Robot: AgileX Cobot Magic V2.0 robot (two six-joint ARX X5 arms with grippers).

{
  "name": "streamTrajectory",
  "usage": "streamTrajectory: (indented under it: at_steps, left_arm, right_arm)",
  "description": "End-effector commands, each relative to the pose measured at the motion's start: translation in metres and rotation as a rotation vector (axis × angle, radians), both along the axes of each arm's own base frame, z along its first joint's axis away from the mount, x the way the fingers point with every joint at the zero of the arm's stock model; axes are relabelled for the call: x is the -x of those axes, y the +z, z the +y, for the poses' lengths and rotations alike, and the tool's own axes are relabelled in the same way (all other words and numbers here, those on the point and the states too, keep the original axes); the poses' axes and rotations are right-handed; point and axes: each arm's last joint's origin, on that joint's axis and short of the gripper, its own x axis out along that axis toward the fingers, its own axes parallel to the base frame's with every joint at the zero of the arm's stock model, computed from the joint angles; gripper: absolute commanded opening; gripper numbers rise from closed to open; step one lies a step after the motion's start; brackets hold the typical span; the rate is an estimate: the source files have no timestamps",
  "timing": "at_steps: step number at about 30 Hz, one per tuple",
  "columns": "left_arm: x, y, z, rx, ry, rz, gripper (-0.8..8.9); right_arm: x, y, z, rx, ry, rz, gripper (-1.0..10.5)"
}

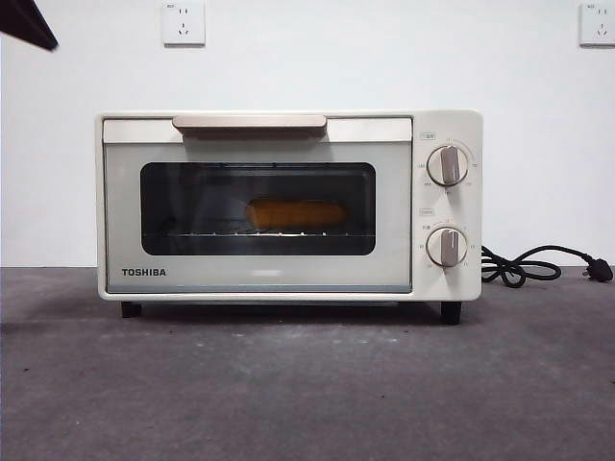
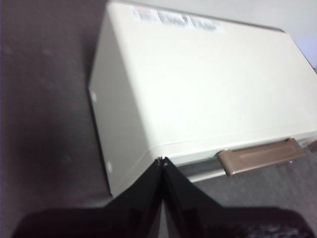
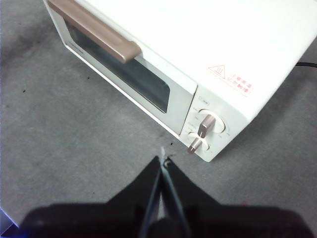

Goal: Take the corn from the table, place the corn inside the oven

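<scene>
Yellow-orange behind dark glass: the corn (image 1: 295, 213) lies on the wire rack inside the oven (image 1: 288, 205), door shut, so the job looks finished to me. Both pincers hang above it, well clear. The left gripper (image 2: 162, 161) has its jaws pressed together holding nothing, over the oven's top corner near the handle (image 2: 261, 157); the right gripper (image 3: 163, 161) is likewise closed and empty, above the table (image 1: 307, 384) near the knob end.

What could still go wrong, I'd guess, is an arm dropping and clipping the oven's top or a knob, or snagging the cord (image 1: 538, 266).

Counting: one corn, one oven, one handle, two knobs (image 1: 447, 165), one cord, two wall sockets (image 1: 184, 23), two grippers.
</scene>
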Motion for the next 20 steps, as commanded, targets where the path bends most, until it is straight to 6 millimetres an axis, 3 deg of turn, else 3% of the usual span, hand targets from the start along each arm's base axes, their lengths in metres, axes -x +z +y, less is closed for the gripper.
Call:
streamTrajectory:
  at_steps: [1,8,13,17,20]
  left_arm:
    - [0.012,0.010,-0.001,-0.010,0.013,-0.052,-0.04]
    - [0.061,0.046,-0.003,-0.040,0.031,-0.278,-0.02]
    - [0.095,0.066,-0.003,-0.210,0.005,-0.526,-0.02]
    - [0.113,0.062,-0.006,-0.228,-0.031,-0.717,-0.02]
    - [0.118,0.038,-0.006,-0.227,-0.032,-0.786,-0.02]
  right_arm:
    - [0.000,0.002,0.000,-0.004,-0.001,-0.011,0.0]
    - [0.000,0.002,0.000,-0.004,-0.001,-0.011,0.0]
    - [0.000,0.002,0.000,-0.004,0.000,-0.011,0.0]
    - [0.000,0.002,0.000,-0.004,-0.001,-0.011,0.0]
    - [0.000,0.002,0.000,-0.004,-0.001,-0.011,0.0]
